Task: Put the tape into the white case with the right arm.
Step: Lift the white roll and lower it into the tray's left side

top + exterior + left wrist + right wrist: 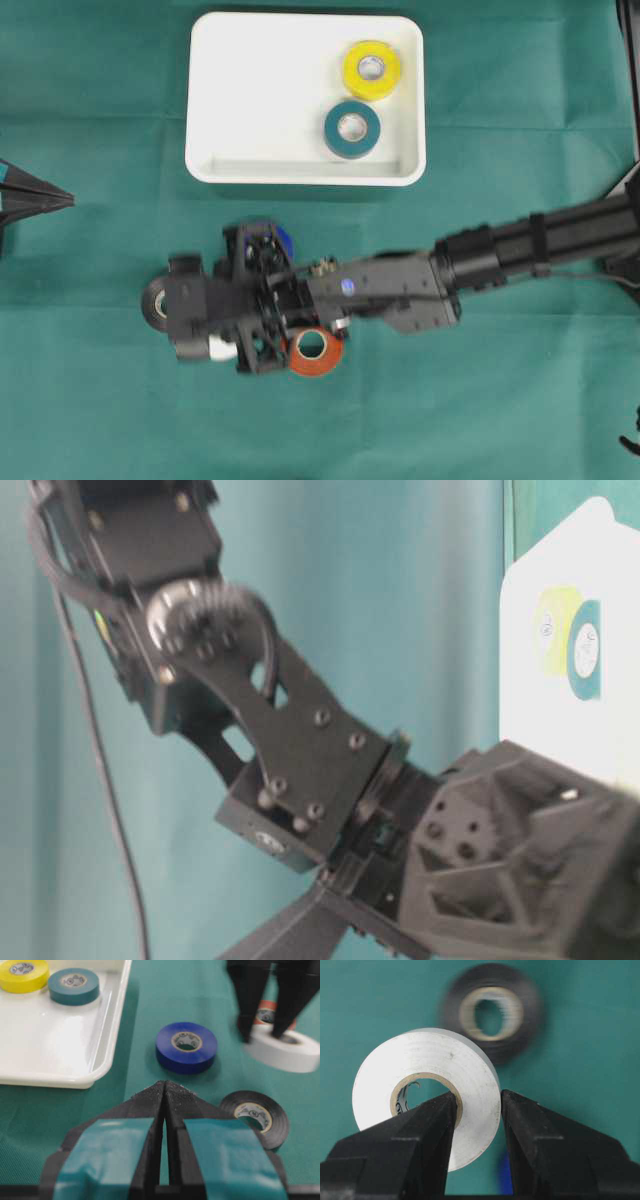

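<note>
Overhead: the white case [300, 100] holds a yellow roll [372, 70] and a teal roll [351, 129]; below it the right arm [520, 250] reaches left over the green bench [100, 400].

Left wrist: left fingers [164, 1092] pressed together, just below the case.

Right wrist: right fingers [440, 1110] pinching the white tape [426, 1091] through its wall, a black roll [492, 1010] behind.

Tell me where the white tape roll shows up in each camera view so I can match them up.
Overhead: white tape roll, a sliver under the right gripper, lower left of centre.
Table-level: not in view.
Left wrist: upper right, pinched by the black fingers.
Right wrist: centre left, one finger through its core.
Shared landmark: the black tape roll beside it, also visible in both wrist views.
</note>
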`<state>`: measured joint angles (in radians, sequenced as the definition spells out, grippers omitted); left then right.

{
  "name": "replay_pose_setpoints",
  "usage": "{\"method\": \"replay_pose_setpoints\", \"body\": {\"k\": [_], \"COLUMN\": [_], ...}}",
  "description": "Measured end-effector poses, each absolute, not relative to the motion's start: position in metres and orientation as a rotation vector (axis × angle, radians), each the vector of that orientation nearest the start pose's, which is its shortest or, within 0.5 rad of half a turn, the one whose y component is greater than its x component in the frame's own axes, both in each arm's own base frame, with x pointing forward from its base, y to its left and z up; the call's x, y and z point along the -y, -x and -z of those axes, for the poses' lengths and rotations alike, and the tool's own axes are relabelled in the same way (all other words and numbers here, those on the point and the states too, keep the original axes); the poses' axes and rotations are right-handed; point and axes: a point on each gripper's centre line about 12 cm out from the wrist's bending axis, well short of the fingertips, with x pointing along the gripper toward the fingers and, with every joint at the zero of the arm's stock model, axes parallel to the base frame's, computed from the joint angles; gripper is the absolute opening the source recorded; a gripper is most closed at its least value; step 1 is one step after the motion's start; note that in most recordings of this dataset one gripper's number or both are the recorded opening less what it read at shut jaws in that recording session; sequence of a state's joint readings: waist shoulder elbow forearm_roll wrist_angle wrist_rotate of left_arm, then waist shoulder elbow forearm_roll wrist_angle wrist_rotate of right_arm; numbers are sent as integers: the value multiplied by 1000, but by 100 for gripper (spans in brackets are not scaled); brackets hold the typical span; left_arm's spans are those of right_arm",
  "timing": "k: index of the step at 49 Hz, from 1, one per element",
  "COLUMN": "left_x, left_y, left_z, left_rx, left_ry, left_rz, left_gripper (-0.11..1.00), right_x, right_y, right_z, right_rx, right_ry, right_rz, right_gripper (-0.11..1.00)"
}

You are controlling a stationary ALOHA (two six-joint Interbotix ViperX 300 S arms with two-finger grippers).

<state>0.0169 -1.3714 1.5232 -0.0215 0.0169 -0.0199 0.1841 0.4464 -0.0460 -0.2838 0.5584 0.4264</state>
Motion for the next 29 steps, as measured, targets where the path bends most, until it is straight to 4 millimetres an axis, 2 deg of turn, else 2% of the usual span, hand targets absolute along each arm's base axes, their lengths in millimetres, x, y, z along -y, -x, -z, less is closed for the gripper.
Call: {"method": "replay_pose_setpoints", "body": {"k": [7, 17, 29], "left_x": [-2, -2, -2], "left_y": [-131, -131, -131], "left_z": [-180, -180, -180], "left_rx": [-168, -168, -168], "left_ry": [44, 44, 43], "left_rz": [-20, -20, -20], "left_gripper": [0, 0, 0], "right_x": [-45, 11, 69], "right_y": [-526, -527, -524], "right_z": [-162, -177, -178], "right_rx": [-924, -892, -872], "right_ry": [-45, -96, -146], "right_rz": [114, 210, 307], "right_gripper": [2, 2, 2]}}
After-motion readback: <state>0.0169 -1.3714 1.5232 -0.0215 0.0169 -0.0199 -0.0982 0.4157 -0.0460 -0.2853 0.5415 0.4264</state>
